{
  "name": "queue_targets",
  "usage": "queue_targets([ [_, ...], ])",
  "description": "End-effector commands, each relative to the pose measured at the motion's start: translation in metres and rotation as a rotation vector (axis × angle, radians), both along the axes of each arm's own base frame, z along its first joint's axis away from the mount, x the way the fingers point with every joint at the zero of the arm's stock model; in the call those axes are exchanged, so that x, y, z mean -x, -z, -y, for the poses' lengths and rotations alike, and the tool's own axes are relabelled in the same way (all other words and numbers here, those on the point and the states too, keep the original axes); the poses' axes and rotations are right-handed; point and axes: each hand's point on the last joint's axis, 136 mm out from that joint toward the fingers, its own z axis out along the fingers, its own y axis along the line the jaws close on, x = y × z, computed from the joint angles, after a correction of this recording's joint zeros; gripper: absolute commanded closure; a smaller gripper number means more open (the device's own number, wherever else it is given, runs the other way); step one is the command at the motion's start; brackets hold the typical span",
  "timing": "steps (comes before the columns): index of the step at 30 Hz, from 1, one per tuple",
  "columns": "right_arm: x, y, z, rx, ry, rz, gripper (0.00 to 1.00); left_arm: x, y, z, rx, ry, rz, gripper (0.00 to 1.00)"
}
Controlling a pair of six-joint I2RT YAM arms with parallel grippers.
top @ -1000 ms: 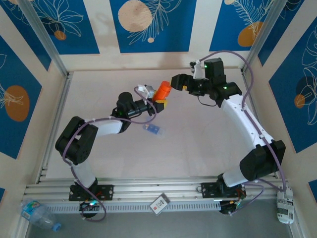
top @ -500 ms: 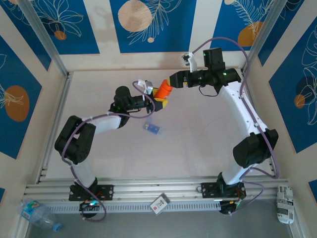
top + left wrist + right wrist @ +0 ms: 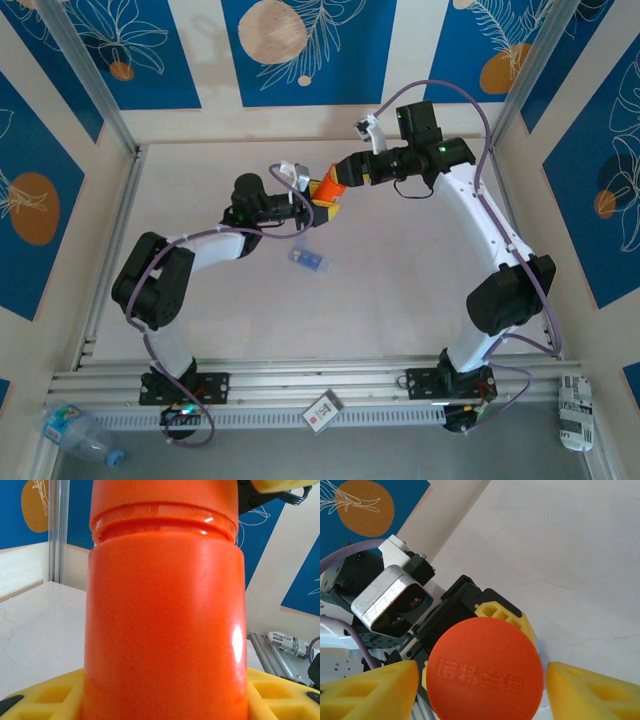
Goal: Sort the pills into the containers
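The left arm (image 3: 200, 255) reaches up and to the right, and the left gripper (image 3: 320, 203) is clamped on the base of an orange bottle (image 3: 326, 186). The right arm (image 3: 480, 215) arches high and bends leftward. The right gripper (image 3: 340, 176) is spread apart (yellow fingers (image 3: 370, 690) flank the cap, just clear of it).

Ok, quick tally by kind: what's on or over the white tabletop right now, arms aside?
orange cylindrical plastic bottle: 1
translucent blue rectangular plastic box: 1
Total: 2
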Motion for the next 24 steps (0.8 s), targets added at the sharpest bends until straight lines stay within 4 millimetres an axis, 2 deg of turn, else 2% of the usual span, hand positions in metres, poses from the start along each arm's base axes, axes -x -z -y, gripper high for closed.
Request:
queue_targets([
  [1, 0.001, -0.004, -0.004, -0.003, -0.022, 0.003, 0.40, -0.001, -0.013, 0.000, 0.025, 0.024, 0.036, 1.00],
  [7, 0.000, -0.002, -0.004, 0.001, -0.024, 0.001, 0.63, -0.002, -0.013, 0.000, 0.029, 0.022, 0.036, 1.00],
  [9, -0.001, -0.003, -0.002, -0.001, -0.019, 0.007, 0.67, -0.002, -0.013, 0.000, 0.032, 0.022, 0.035, 1.00],
  [16, -0.006, -0.019, 0.013, -0.084, 0.023, 0.038, 0.68, -0.001, -0.014, 0.000, 0.035, 0.027, 0.035, 1.00],
  [24, -0.004, -0.013, 0.013, -0.117, 0.021, -0.022, 0.72, -0.002, -0.017, 0.000, 0.043, 0.021, 0.045, 1.00],
])
